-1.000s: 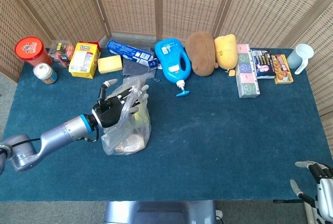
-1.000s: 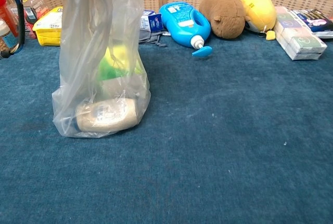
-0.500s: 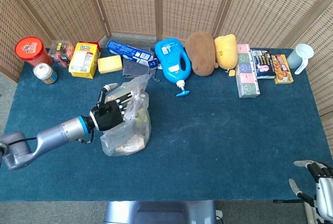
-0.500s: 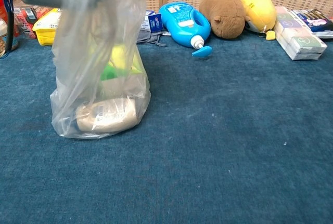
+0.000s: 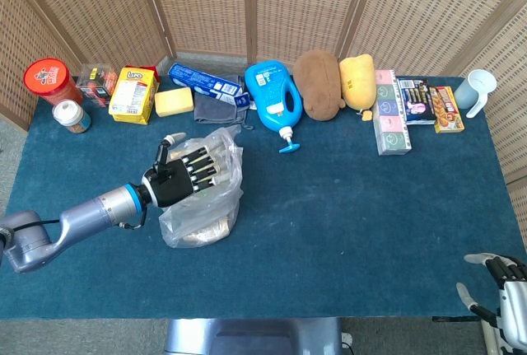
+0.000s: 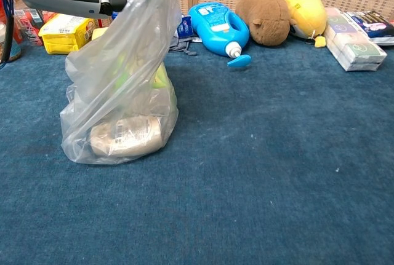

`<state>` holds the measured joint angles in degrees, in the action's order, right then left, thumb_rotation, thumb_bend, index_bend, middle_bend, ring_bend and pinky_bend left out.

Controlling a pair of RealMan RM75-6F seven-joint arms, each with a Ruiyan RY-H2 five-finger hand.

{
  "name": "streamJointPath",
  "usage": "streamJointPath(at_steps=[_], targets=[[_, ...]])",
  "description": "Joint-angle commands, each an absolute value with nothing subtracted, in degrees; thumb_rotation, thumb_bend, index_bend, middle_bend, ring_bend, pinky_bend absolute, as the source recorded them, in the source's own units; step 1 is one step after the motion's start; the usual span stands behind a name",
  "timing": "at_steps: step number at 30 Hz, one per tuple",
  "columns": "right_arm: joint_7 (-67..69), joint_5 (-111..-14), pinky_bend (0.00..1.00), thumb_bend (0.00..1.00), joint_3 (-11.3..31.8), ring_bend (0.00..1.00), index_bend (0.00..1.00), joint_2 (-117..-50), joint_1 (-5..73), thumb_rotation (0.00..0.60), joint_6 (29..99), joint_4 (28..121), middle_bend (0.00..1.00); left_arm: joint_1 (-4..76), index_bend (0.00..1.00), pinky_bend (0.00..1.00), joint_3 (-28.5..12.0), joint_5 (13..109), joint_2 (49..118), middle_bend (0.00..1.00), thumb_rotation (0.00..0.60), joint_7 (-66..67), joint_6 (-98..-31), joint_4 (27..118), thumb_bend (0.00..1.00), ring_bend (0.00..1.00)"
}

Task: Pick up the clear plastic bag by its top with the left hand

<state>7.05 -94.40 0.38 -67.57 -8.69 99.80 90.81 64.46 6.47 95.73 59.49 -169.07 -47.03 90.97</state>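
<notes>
bag [image 5: 206,198] of clear plastic sits on the blue table [image 5: 370,207], left of centre, its bottom resting on the cloth in the chest view. your left hand [image 5: 183,175] lies over its top with fingers stretched across the gathered plastic; you can't tell from either view whether they actually pinch it. inside it, a pale bottle [image 6: 125,136] lies flat below something green. your right hand [image 5: 504,289] sits at the table's near right corner, fingers apart, holding nothing.
</notes>
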Motion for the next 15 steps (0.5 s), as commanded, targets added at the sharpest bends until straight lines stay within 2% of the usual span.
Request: streamJointPath(at_steps=[1, 15], targets=[[6.99, -94.46, 0.24, 0.29, 0.37, 0.36, 0.38, -67.46, -8.72, 0.599, 99.90, 90.93, 0.41, 64.41, 0.00, 0.22, 6.03, 95.00, 59.57, 0.03, 0.000, -168.82, -47.24, 91.06, 0.41, 0.00], [6.96, -94.75, 0.23, 0.29, 0.31, 0.36, 0.38, -67.06, -8.93, 0.599, 100.40, 91.51, 0.41, 64.36, 0.00, 0.22, 4.81, 94.48, 60.97, 0.02, 0.000, -169.52, -47.92, 90.89, 0.41, 0.00]])
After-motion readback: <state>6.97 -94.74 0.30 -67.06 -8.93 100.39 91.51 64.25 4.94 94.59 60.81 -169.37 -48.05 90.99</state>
